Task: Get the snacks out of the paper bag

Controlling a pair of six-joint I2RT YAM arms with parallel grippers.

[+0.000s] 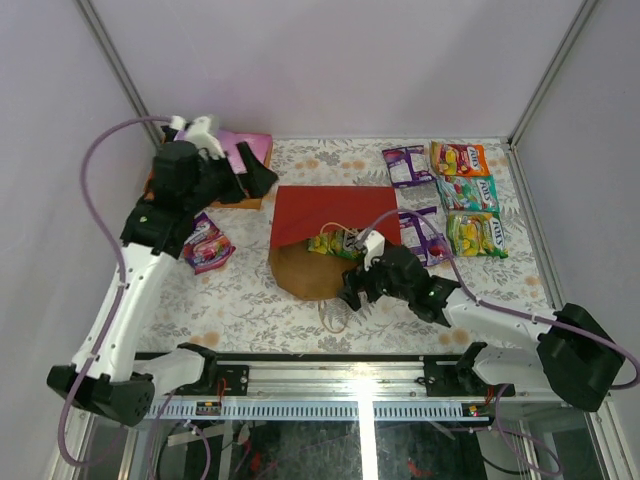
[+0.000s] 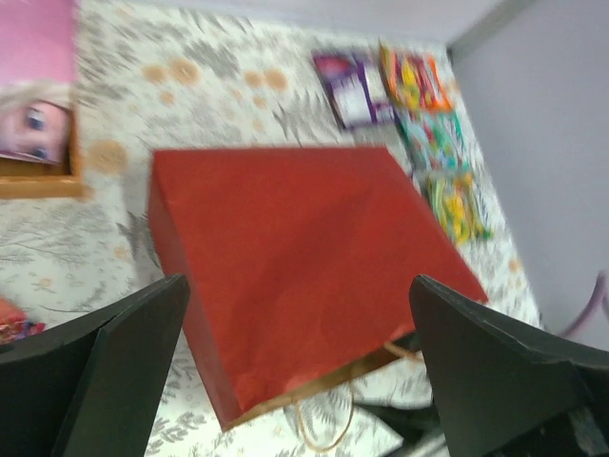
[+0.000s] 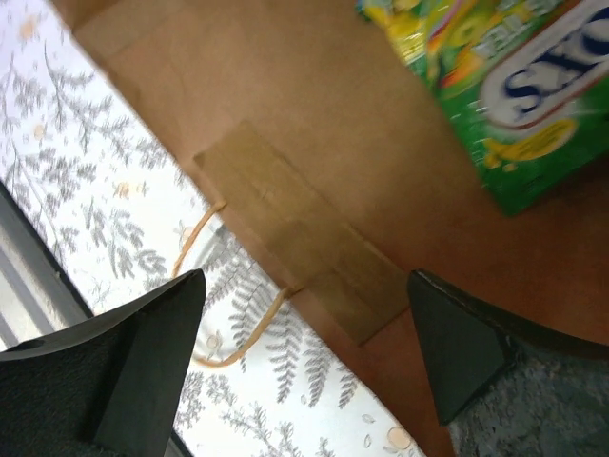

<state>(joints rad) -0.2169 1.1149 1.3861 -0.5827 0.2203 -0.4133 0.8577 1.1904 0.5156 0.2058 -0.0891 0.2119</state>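
Observation:
The red paper bag (image 1: 330,210) lies on its side mid-table, its brown mouth (image 1: 305,270) facing the near edge. A green Fox's pack (image 1: 330,243) lies in the mouth. My right gripper (image 1: 360,288) is open and empty at the mouth. In the right wrist view (image 3: 304,281) it hovers over the kraft lining (image 3: 314,143), with the green pack (image 3: 504,86) deeper in. My left gripper (image 1: 250,182) is open and empty at the back left. In the left wrist view (image 2: 297,286) it is above the bag (image 2: 295,267). Removed snacks lie at the right: purple (image 1: 407,165), orange (image 1: 458,158), green (image 1: 470,193) and yellow (image 1: 478,235).
A purple packet (image 1: 205,243) lies left of the bag, under the left arm. An orange tray (image 1: 250,202) holding a pink cloth (image 1: 245,150) stands at the back left. A beige bag handle (image 1: 335,318) trails towards the front rail (image 1: 340,375). Walls close in the back and sides.

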